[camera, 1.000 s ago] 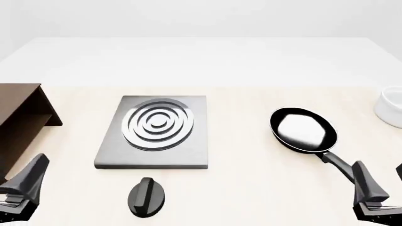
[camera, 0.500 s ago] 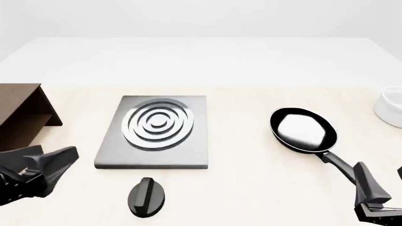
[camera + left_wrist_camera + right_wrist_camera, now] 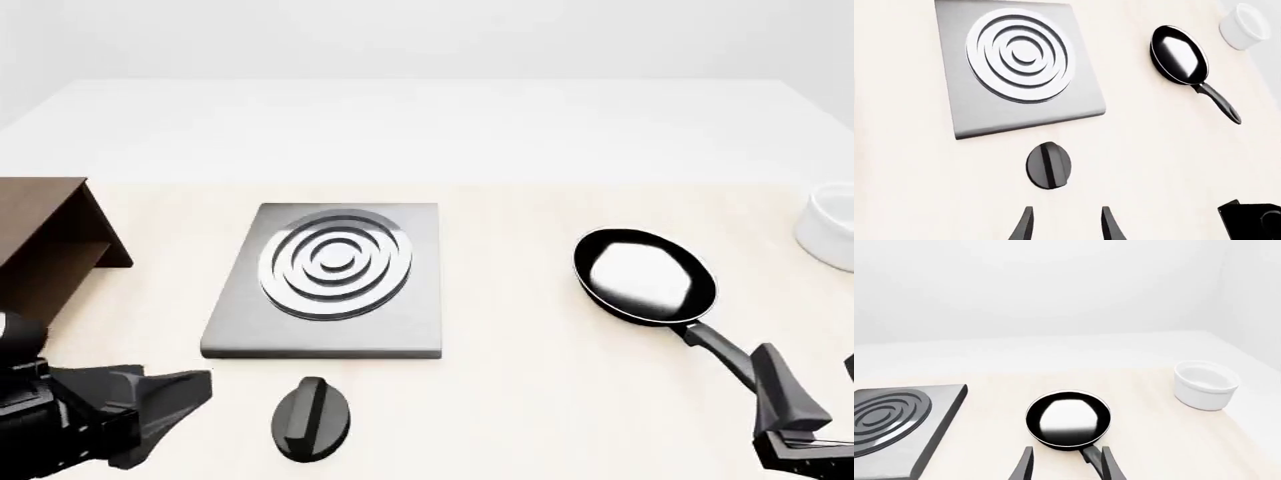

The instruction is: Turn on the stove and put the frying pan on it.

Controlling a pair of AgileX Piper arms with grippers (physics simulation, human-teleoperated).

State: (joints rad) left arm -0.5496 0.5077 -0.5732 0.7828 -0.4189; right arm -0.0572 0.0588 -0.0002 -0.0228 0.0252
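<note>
The stove (image 3: 327,280) lies flat in the middle-left of the front view, a grey slab with raised silver rings. Its separate black knob (image 3: 311,418) sits below it near the bottom edge, apart from the slab. The frying pan (image 3: 645,276) rests on the tabletop (image 3: 534,400) at centre right, well apart from the stove, its long handle (image 3: 714,345) running toward the lower right corner.

The left tool (image 3: 1065,227) is spread open and empty; in its wrist view the knob (image 3: 1048,165) lies just ahead of the two fingers, lined up between them but not touched. The right tool (image 3: 1066,467) is also open and empty, its fingers standing by the far end of the pan's handle (image 3: 1089,455), well away from the pan's rim.

The knob looks small, rigid and light, and its raised ridge seems the natural thing to pinch and twist. The pan looks stiff and glossy, probably slippery inside. The handle is the sensible hold, taken close to the bowl, since a grip far out would likely let the pan droop or swing.

A white bowl (image 3: 830,228) stands at the far right edge, and a brown cabinet (image 3: 47,240) at the left.
</note>
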